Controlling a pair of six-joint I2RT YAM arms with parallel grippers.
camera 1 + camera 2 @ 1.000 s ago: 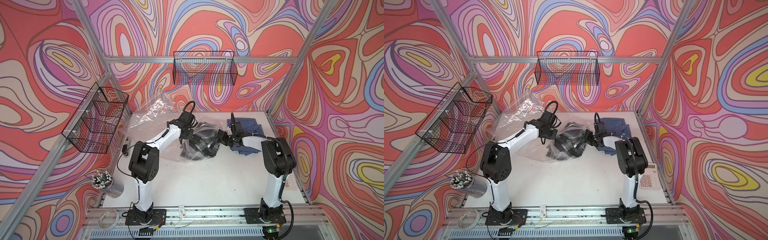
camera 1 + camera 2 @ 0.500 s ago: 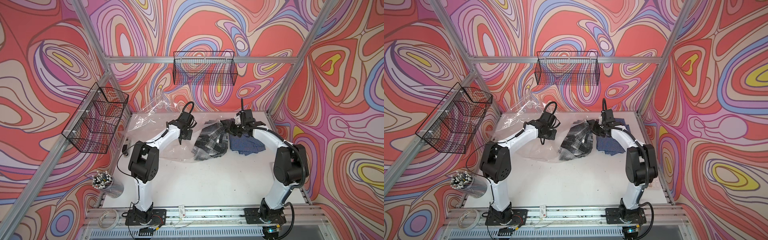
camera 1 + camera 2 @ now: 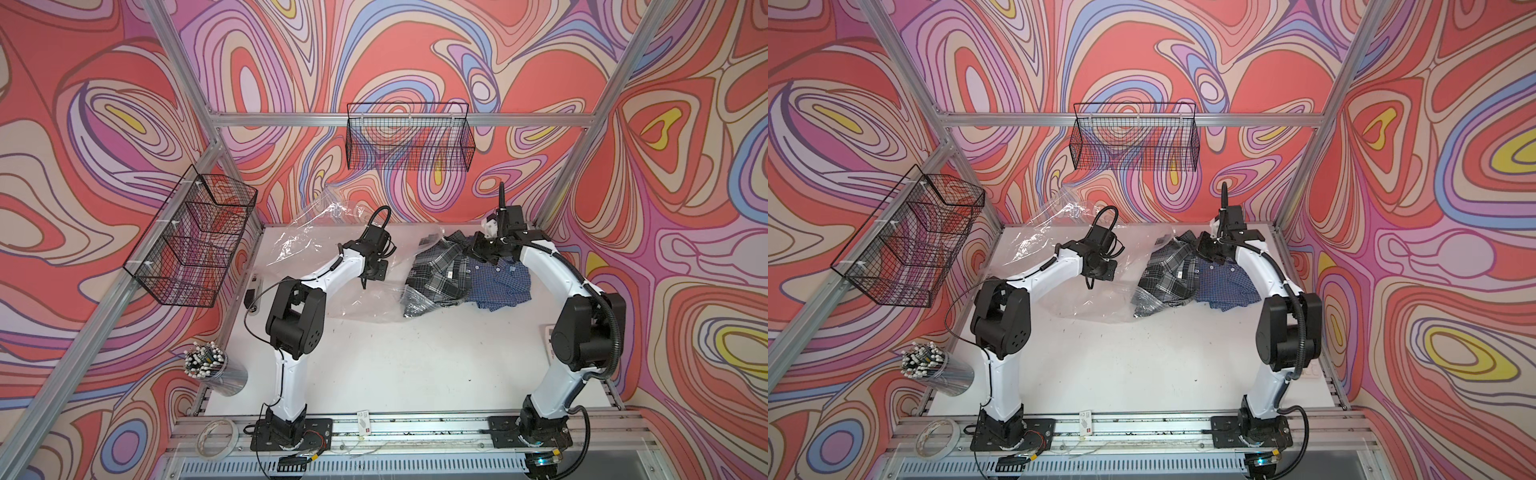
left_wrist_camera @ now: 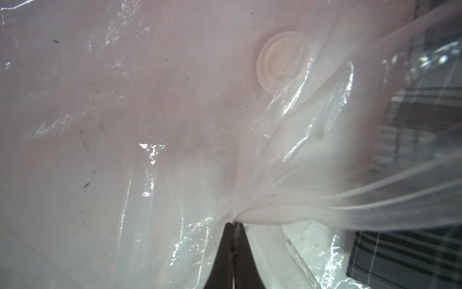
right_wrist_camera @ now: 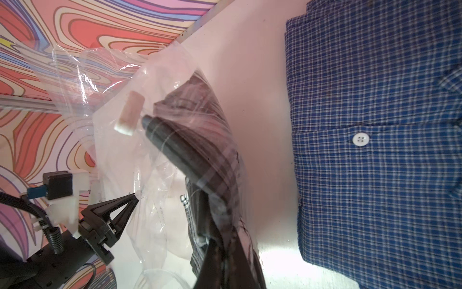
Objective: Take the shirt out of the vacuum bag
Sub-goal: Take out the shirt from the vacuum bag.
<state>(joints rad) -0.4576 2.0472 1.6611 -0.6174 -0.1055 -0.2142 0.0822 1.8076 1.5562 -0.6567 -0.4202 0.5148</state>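
Note:
The vacuum bag (image 3: pixel 320 253) (image 3: pixel 1054 253) is clear, crinkled plastic spread over the back left of the table. Its round white valve (image 4: pixel 280 60) shows in the left wrist view. My left gripper (image 3: pixel 365 283) (image 3: pixel 1089 284) (image 4: pixel 234 225) is shut on a bunched fold of the bag. The grey plaid shirt (image 3: pixel 436 274) (image 3: pixel 1167 274) lies crumpled right of the bag, and plastic covers its near end. My right gripper (image 3: pixel 478 249) (image 3: pixel 1206 249) (image 5: pixel 225 240) is shut on the shirt's far edge. Plastic drapes over the shirt (image 5: pixel 195 150) in the right wrist view.
A folded blue checked shirt (image 3: pixel 503 282) (image 5: pixel 375 125) lies just right of the plaid one, under my right arm. Wire baskets (image 3: pixel 195 241) (image 3: pixel 409 137) hang on the left and back walls. A tub of white-tipped sticks (image 3: pixel 208 365) and a tape roll (image 3: pixel 216 432) sit at the near left.
My right gripper pulled the plaid shirt to the right and toward the back wall, drawing most of it out of the bag. My left gripper kept hold of the plastic.

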